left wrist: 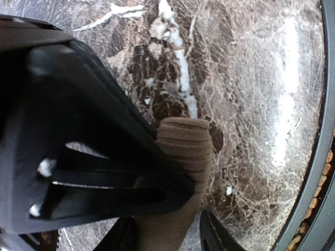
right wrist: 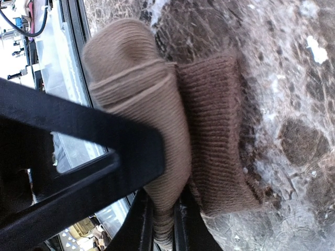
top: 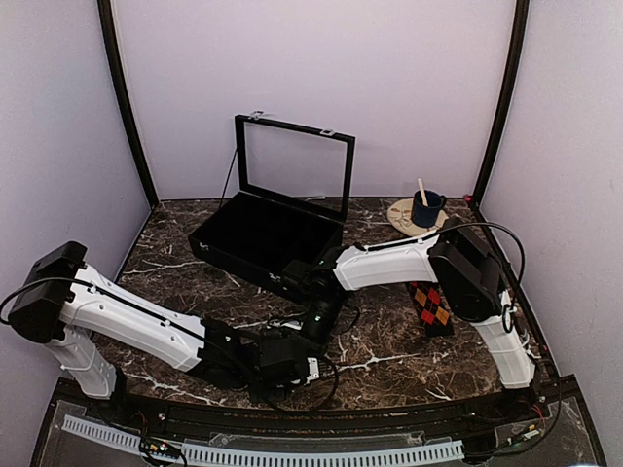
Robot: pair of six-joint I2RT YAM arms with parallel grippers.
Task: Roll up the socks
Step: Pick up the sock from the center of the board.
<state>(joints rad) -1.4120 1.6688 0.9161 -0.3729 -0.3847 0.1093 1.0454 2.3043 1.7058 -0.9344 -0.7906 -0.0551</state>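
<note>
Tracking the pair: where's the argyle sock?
Top view, right side: the argyle sock lies on the table beside the right arm, nearer than the mug.

Top camera: high, behind arm bases, looking down and forward, whole bench (top: 389, 341) in shot, far off. Left wrist camera: tight on bench, left pincer (left wrist: 196, 209) filling left half, near edge down right side. Right wrist camera: tighter yet, right pincer (right wrist: 162, 225) at bottom, near edge at left. Both wrist views share tan socks (right wrist: 136, 78); top view has that spot by near edge, under both wrists.
</note>
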